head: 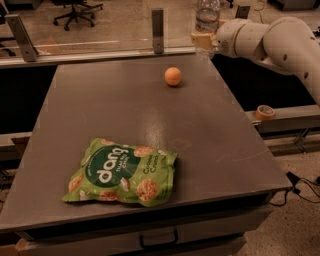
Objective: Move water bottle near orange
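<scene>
**Bottle held at the far right corner, orange well to its left**

We see the clear, ribbed plastic water bottle (207, 14) upright at the top of the view, its upper end cut off by the picture's edge. The two-finger gripper (204, 41) with tan pads is pinched around the bottle's lower part and holds it at the far right corner of the flat dark grey table (215, 135). The bottle's base is clear of the tabletop. The white, rounded robot arm (272, 40) reaches in from the right side.

The small, round, smooth orange (173, 76) rests on the table near the far edge, to the left of the bottle and a little nearer to us, apart from it with bare tabletop between them.

A green, crinkled snack bag (121, 172) lies flat near the front left of the table, well apart from both. A roll of orange tape (264, 112) sits on a ledge just beyond the table's right edge.
</scene>
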You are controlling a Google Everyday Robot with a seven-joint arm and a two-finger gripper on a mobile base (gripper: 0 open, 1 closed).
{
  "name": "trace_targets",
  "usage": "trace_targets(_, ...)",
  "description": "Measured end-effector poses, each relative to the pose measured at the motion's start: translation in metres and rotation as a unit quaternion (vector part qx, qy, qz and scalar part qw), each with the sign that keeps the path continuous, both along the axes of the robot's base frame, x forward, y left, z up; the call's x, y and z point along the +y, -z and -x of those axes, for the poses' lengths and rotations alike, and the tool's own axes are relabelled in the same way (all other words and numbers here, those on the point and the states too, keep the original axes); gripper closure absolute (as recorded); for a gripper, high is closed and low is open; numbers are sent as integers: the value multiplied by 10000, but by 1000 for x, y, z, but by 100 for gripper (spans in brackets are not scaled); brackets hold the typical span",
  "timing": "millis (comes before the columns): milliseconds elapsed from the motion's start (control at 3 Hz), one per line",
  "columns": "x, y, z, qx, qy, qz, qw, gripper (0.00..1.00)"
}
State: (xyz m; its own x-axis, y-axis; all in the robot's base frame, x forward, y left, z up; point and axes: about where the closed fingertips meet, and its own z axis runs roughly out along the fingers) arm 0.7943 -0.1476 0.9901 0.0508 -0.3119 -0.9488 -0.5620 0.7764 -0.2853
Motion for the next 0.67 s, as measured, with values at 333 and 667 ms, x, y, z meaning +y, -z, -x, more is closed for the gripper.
trace_targets(333,-19,17,1,227,225,-161,9994,100)
trace_targets(667,-15,36,-7,442,189,-366,9982,100)
